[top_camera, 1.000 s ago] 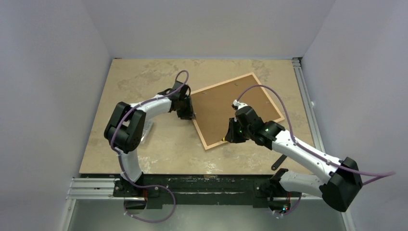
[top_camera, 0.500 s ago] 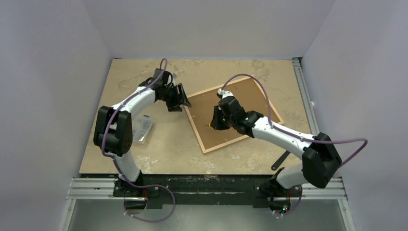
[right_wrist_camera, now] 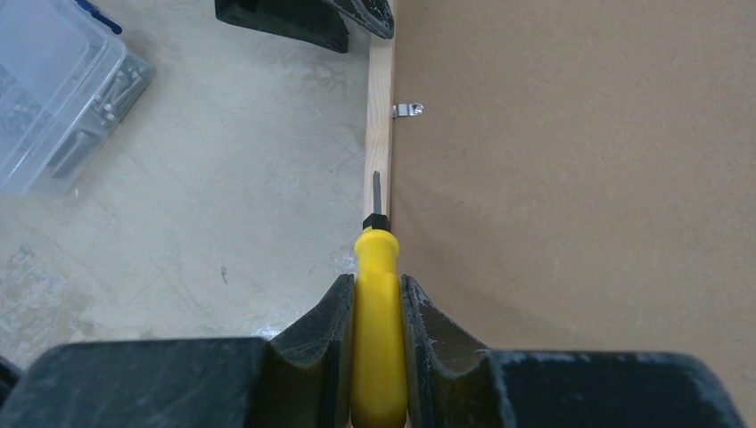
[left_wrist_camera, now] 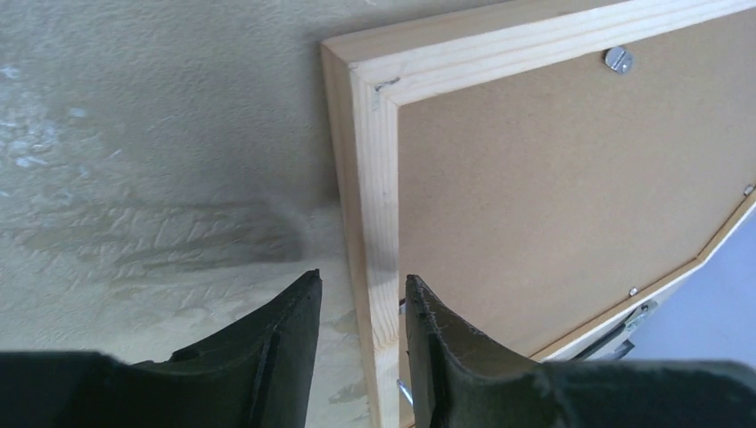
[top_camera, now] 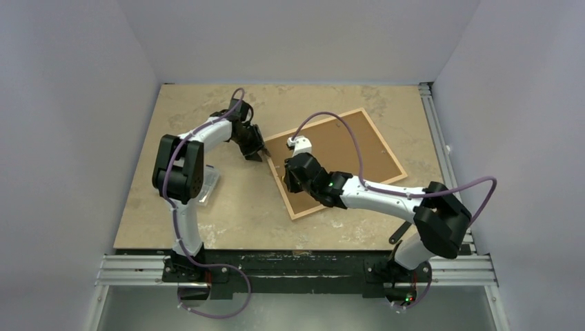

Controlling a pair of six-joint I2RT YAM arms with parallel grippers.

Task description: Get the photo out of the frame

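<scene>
Leave the right gripper as it is, jaws clamped on the yellow handle of the screwdriver, blade pointing along the left rail of the frame. Aim the tip at the small metal clip just ahead on the frame's inner edge, at the join of the rail and the brown backing board. Treat the step in hand, by the look of it, as freeing that clip. Come in low, nearly flat to the frame, seat the blade against the tab, then swing or lever it clear of the board rather than stabbing down. Press lightly and move slowly, to spare the thin pale wood a dent and the board a scuff in case of a slip.

Use the left gripper as a brace: jaws apart, one finger on each side of the frame's rail near its corner, impossible to tell whether touching the wood. Close gently onto the rail before levering, to stop any skating across the table.

Look for the photo under the board, inside the frame lying face down; hidden in every view. Check round the frame for more fasteners, such as the screw head just inside the adjoining rail, probably to be undone before lifting the board. Mind the clear plastic box well off the frame's left side
</scene>
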